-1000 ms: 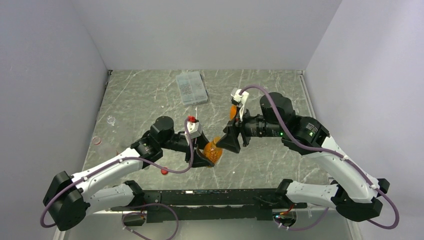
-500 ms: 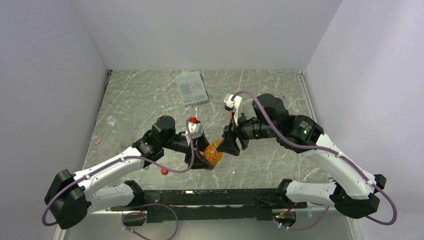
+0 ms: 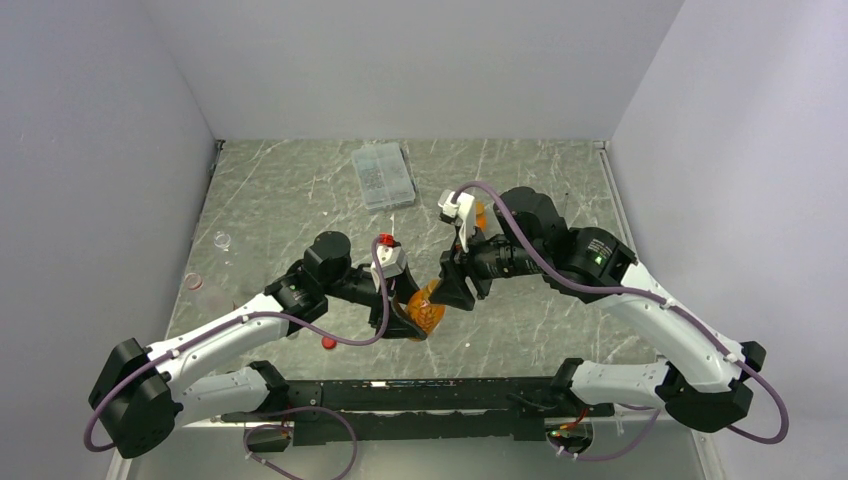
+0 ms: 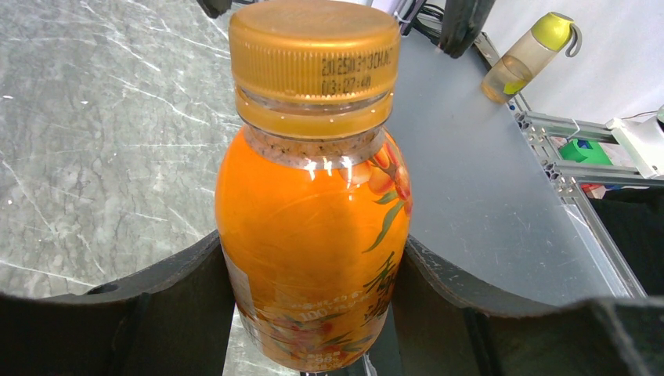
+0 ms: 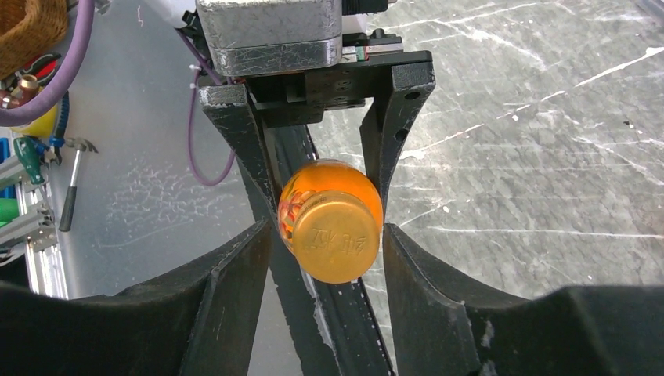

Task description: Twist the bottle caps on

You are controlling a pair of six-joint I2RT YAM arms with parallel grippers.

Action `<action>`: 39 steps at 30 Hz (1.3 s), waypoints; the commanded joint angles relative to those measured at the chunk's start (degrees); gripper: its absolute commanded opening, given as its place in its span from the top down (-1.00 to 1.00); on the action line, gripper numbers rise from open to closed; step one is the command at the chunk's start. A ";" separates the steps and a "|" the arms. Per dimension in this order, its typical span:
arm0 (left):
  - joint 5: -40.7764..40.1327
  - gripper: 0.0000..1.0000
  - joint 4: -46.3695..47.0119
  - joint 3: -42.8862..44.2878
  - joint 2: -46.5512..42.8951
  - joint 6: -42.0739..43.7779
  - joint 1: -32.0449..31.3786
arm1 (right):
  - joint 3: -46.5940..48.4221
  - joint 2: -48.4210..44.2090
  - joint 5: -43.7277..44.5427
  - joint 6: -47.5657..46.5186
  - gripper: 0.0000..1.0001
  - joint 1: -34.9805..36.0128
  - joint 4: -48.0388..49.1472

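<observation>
My left gripper (image 3: 410, 318) is shut on an orange bottle (image 3: 424, 308) and holds it tilted above the table's near middle. In the left wrist view the bottle (image 4: 313, 235) fills the space between the jaws, and a golden-orange cap (image 4: 313, 55) sits on its neck. My right gripper (image 3: 447, 288) is open, its jaws standing either side of that cap (image 5: 333, 243) with small gaps. A red cap (image 3: 328, 343) lies on the table near the left arm. A second orange bottle (image 3: 481, 214) stands half hidden behind the right wrist.
A flat clear compartment box (image 3: 383, 175) lies at the back middle. Two small clear dishes (image 3: 221, 240) (image 3: 194, 282) sit at the left edge. The grey marble table (image 3: 560, 330) is walled on three sides.
The right gripper has closed a little, and its open jaws still straddle the cap. The left gripper has kept hold of the bottle and barely moved.
</observation>
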 commanded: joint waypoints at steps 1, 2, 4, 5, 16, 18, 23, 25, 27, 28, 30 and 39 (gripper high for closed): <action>1.39 1.00 1.79 2.65 -0.06 -0.39 0.19 | 1.12 -0.10 -0.72 -0.92 -0.10 0.46 0.73; 1.35 1.00 1.81 2.65 -0.07 -0.35 0.19 | 1.13 0.03 -0.82 -0.87 -0.08 0.47 0.61; 1.14 1.00 2.07 2.61 -0.14 -0.43 0.19 | 0.96 0.25 -0.94 -0.85 -0.05 0.56 0.55; 0.90 1.00 1.95 2.63 -0.23 -0.39 0.19 | 0.94 0.26 -1.00 -0.74 -0.03 0.56 0.55; -0.35 1.00 1.10 3.18 -0.50 0.18 0.19 | 0.71 0.93 -0.33 -0.07 0.06 0.65 -0.04; -0.89 1.00 0.81 3.29 -0.65 0.37 0.19 | 0.56 0.89 -0.10 0.24 0.09 0.69 -0.11; -4.62 1.00 -0.21 3.68 -1.43 1.80 0.19 | 0.54 1.41 1.27 1.08 0.15 0.82 -0.72; -7.70 1.00 -1.04 4.02 -1.87 2.67 0.19 | 1.28 2.06 2.65 1.89 0.19 0.90 -1.40; -10.79 1.00 -2.14 4.51 -2.23 3.66 0.19 | 1.65 2.66 4.15 2.70 0.24 1.06 -1.88; -12.29 1.00 -2.74 4.78 -2.45 4.50 0.19 | 1.73 2.86 4.74 3.28 0.25 1.12 -1.91; -14.88 1.00 -3.34 4.98 -2.96 5.24 0.19 | 1.79 3.12 5.93 4.09 0.26 1.22 -1.91; -15.98 1.00 -2.99 4.16 -3.05 5.36 0.19 | 3.06 2.75 8.07 5.71 0.26 1.78 -0.62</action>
